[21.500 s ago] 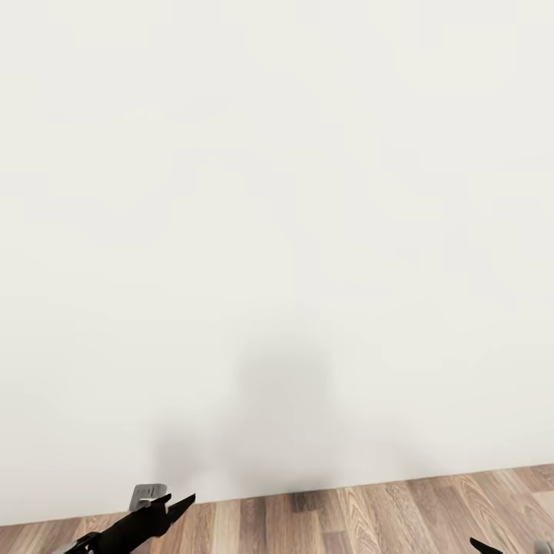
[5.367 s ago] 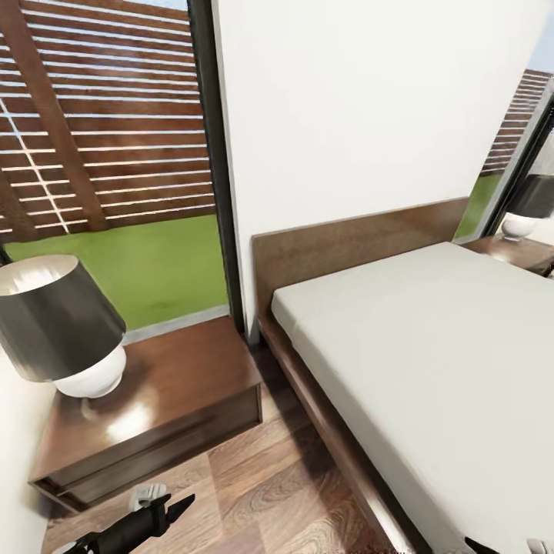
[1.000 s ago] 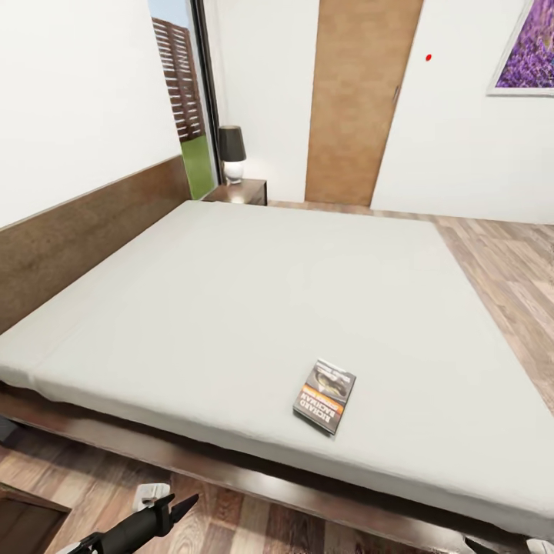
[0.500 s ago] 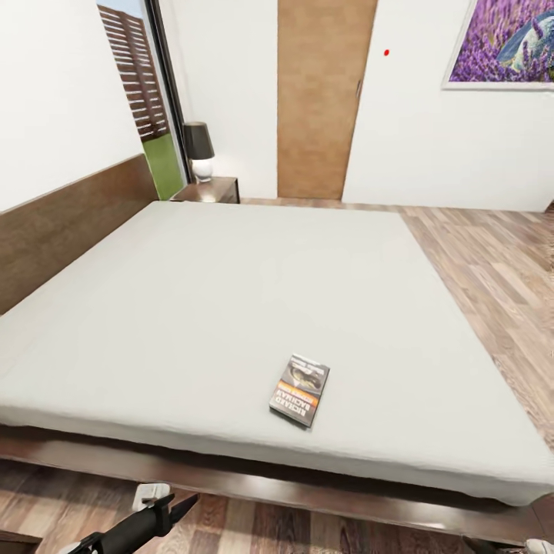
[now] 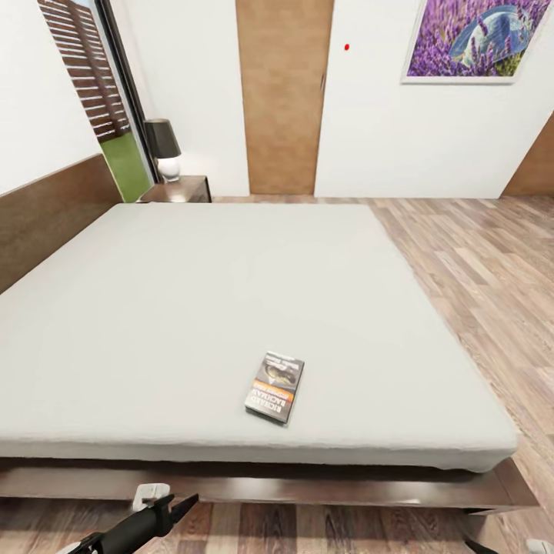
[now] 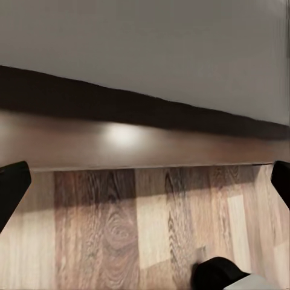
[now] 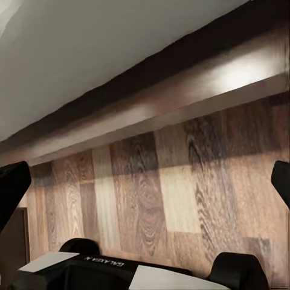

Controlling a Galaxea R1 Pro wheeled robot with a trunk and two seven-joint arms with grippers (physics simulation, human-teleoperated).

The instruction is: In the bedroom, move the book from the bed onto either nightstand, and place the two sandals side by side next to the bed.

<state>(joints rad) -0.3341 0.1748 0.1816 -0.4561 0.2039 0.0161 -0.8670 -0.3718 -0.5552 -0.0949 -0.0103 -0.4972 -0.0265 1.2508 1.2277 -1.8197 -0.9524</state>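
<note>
The book [image 5: 275, 377] lies flat on the pale-grey mattress of the bed [image 5: 192, 308], close to the near edge and a little right of centre. A dark nightstand [image 5: 175, 188] stands at the far corner beside the headboard. My left gripper [image 5: 178, 505] hangs low over the floor in front of the bed frame, left of the book. In the left wrist view its fingers [image 6: 12, 187] stand wide apart with nothing between them. My right gripper [image 5: 475, 547] peeks in at the lower right, and its fingers [image 7: 12, 188] are also spread and empty. The sandals are out of view.
A black-shaded lamp [image 5: 163, 146] sits on the nightstand. Behind the bed are a brown door [image 5: 281, 96] and a purple picture [image 5: 477, 38] on the white wall. Wood-plank floor [image 5: 485, 254] runs along the bed's right side. The dark bed frame [image 6: 121, 145] is close ahead of both wrists.
The camera has swung right: the bed, the book and the door sit further left in the picture, and more floor and picture show. Both grippers keep their pose.
</note>
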